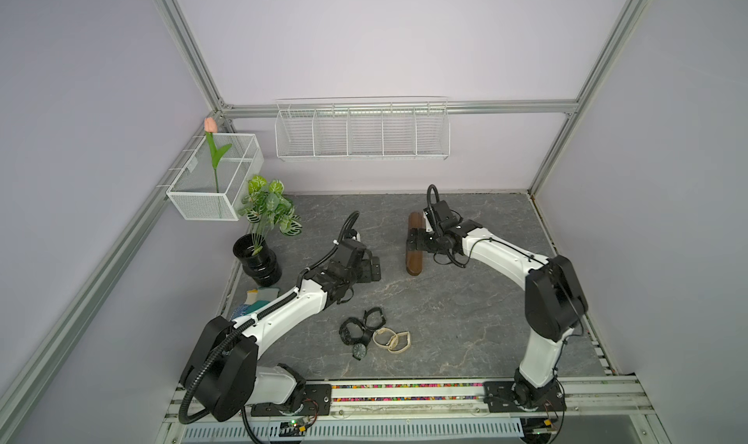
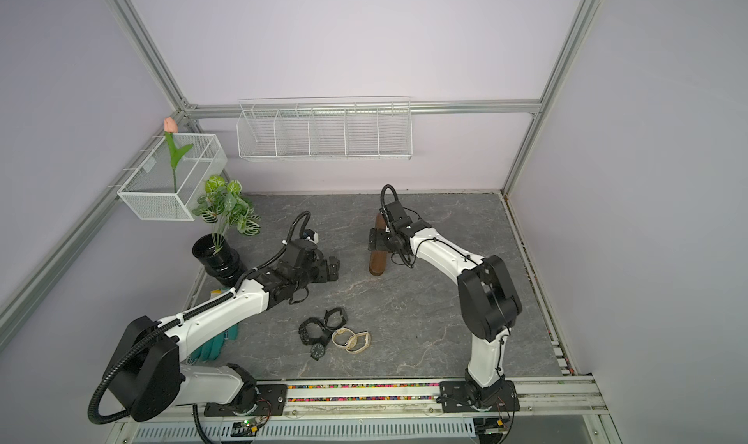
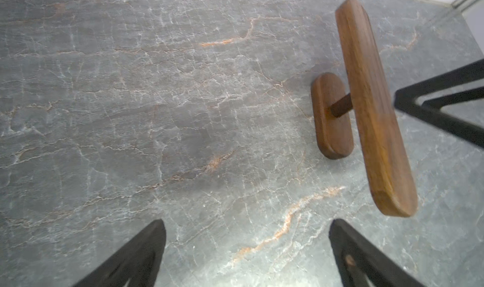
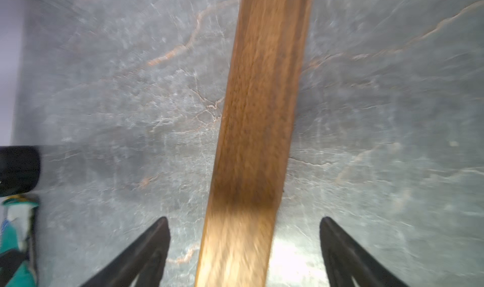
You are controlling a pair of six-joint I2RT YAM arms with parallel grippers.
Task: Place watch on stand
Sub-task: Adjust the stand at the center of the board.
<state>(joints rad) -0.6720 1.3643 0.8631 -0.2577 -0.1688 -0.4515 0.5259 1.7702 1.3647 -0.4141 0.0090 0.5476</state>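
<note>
The stand [image 1: 414, 261] [image 2: 378, 264] is a dark wooden bar on the stone table, right of centre. My right gripper [image 1: 413, 240] [image 2: 376, 239] is open and straddles the bar's middle. In the right wrist view the bare bar [image 4: 259, 102] runs between the spread fingers [image 4: 157, 236] with a gap on each side. My left gripper [image 1: 374, 266] [image 2: 332, 270] [image 3: 247, 222] hangs open and empty to the stand's left. Its wrist view shows the bar [image 3: 372, 110] and small base [image 3: 331, 115]. Several watches, black [image 1: 356, 332] [image 2: 313, 332] and beige [image 1: 392, 339] [image 2: 352, 340], lie in a pile near the front.
A black pot with a green plant [image 1: 259, 259] stands at the left edge. Teal cloth [image 1: 259, 300] lies beside the left arm. White wire baskets hang on the left frame [image 1: 214, 178] and the back wall [image 1: 362, 132]. A metal rail [image 1: 404, 393] runs along the front.
</note>
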